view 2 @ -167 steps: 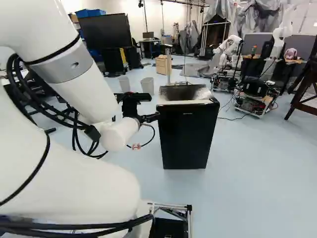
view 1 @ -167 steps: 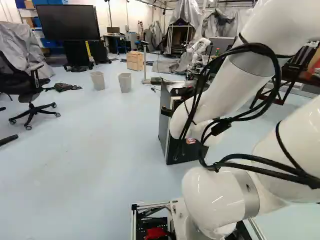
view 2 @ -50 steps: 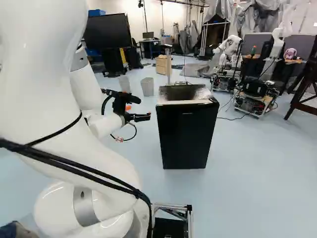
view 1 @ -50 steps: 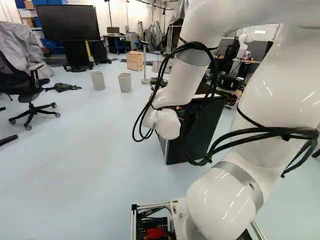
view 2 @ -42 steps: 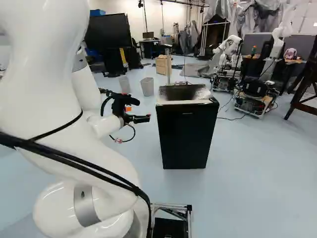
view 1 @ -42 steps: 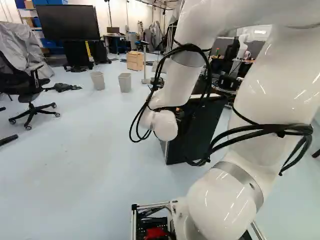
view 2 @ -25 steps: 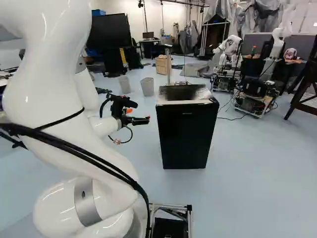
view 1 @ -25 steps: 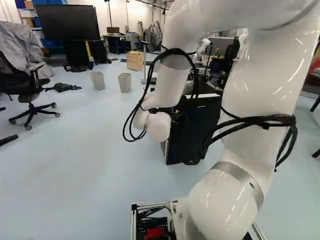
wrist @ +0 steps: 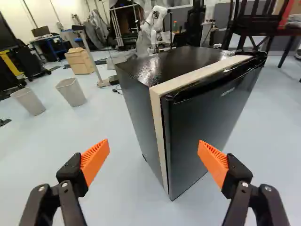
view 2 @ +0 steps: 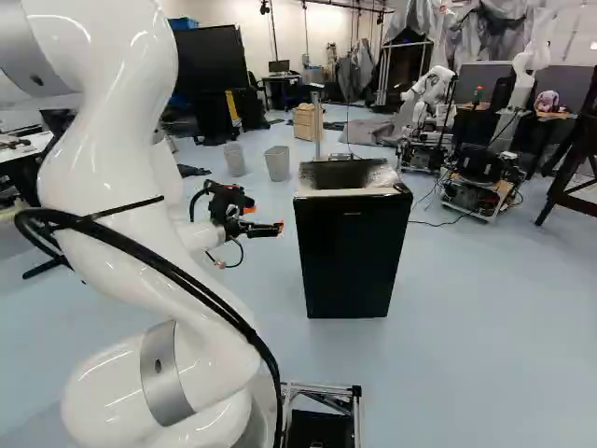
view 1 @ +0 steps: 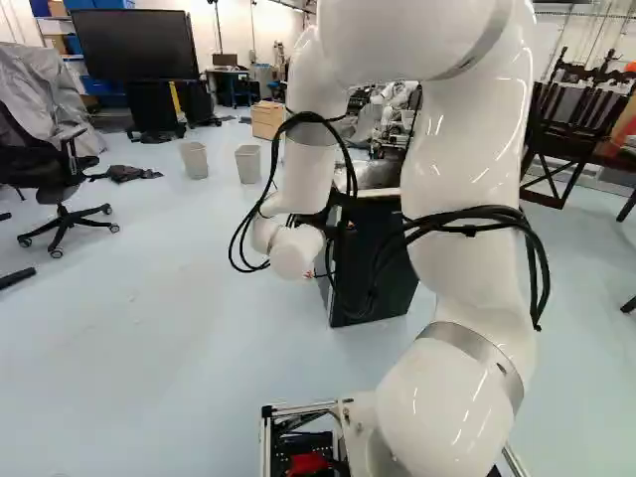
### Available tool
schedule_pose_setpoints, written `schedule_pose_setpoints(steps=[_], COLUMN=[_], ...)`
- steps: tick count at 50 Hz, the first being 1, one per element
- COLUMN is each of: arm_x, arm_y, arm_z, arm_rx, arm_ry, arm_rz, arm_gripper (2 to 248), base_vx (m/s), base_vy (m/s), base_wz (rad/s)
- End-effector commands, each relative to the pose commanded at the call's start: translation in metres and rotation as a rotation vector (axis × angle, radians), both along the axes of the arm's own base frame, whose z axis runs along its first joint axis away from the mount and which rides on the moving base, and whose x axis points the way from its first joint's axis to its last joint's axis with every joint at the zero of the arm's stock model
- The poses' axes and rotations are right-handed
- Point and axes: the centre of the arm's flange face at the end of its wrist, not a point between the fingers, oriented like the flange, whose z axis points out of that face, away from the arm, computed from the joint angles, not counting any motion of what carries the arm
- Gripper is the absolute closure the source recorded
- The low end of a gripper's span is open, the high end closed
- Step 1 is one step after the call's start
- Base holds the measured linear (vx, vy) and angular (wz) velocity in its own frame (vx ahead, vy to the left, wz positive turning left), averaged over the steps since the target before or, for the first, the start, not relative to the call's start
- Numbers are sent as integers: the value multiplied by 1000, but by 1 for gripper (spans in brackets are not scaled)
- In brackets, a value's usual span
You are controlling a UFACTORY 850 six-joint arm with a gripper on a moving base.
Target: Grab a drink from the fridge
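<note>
The claw [view 2: 265, 217] stands wide open, with nothing between its two orange pads [wrist: 95, 157]. In the right base view it is at the left of the fridge [view 2: 350, 252], apart from it and level with its upper part. Seen along the claw [wrist: 154, 157], the fridge is ahead, turned so that a front corner faces the gap between the fingers. It stands upright on the floor [wrist: 131, 207], black, with a glossy top [wrist: 174, 63] and a pale strip [wrist: 160, 122] running between its body and its door [wrist: 202, 127]. The door looks shut, as far as these angles allow one to judge, and the inside is hidden.

Behind the claw, the white arm [view 1: 477, 149] carries loops of black cable [view 1: 532, 258] and bends above the joint at the foot of both base views. Beyond the fridge, two grey bins [view 1: 195, 160] [view 1: 248, 164] stand side by side, with a wooden box [view 1: 268, 120] farther back. Another robot [view 2: 431, 93] is at the back, behind the fridge. At the left of the left base view are an office chair [view 1: 62, 189] and, farther off, a large dark screen [view 1: 134, 45]
</note>
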Motion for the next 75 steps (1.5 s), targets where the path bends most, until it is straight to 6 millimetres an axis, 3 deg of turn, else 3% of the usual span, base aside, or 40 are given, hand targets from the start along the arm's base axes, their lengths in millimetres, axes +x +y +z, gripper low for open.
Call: schedule_pose_setpoints(steps=[29,54,75], arm_x=[41,73,85], arm_y=[19,16,0], arm_z=[-35,-39,-40], arm_rx=[-30,-12,-9], arm_ry=[-32,-63,-70], arm_rz=[-202,-274,-317], arm_gripper=[3,3,3], base_vx=[0,0,0], base_vy=[0,0,0], base_wz=[0,0,0])
